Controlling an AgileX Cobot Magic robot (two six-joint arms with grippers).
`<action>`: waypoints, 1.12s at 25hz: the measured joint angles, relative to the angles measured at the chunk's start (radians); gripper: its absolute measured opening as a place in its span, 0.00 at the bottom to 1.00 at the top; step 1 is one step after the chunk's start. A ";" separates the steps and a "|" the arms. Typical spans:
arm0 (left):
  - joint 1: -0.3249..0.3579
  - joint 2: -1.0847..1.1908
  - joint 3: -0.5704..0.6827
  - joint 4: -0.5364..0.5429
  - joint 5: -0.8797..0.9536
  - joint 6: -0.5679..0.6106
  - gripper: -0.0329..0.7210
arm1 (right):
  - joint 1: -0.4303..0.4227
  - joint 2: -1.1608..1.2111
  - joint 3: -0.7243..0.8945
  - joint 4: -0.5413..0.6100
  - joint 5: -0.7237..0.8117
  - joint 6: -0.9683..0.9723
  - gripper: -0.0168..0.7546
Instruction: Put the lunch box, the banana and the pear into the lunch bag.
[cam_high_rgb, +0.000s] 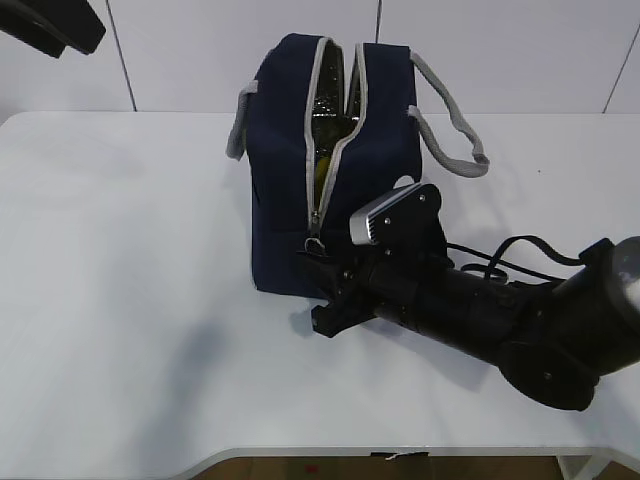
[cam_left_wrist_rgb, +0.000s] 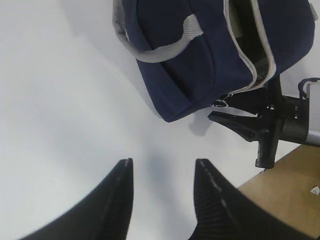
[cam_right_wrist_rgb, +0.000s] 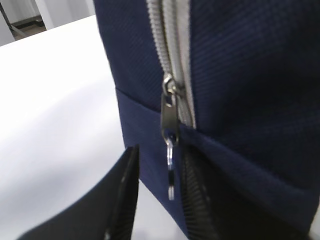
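The lunch bag (cam_high_rgb: 290, 180) stands toward the far edge of the white bench (cam_high_rgb: 120, 300), its top zipper parted. The right gripper (cam_right_wrist_rgb: 159, 197) has its fingers either side of the zipper pull (cam_right_wrist_rgb: 170, 145), not yet clenched on it. The left gripper (cam_left_wrist_rgb: 162, 170) hangs released and empty above the bench.

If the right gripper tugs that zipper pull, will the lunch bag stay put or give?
Likely gives somewhat: the lunch bag is soft fabric, gaping at the top. It looks filled, so probably heavy enough not to tip. The zipper pull dangles loose, thin and metallic, and may slip between the right gripper fingers.
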 joint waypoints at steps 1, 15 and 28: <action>0.000 0.000 0.000 -0.001 0.000 0.000 0.45 | 0.000 0.000 0.000 0.002 0.000 0.000 0.33; 0.000 0.000 0.000 -0.006 0.000 0.000 0.45 | 0.000 0.000 0.000 0.034 0.000 0.000 0.30; 0.000 0.000 0.000 -0.006 0.000 0.000 0.45 | 0.000 0.000 0.000 0.040 0.013 0.000 0.05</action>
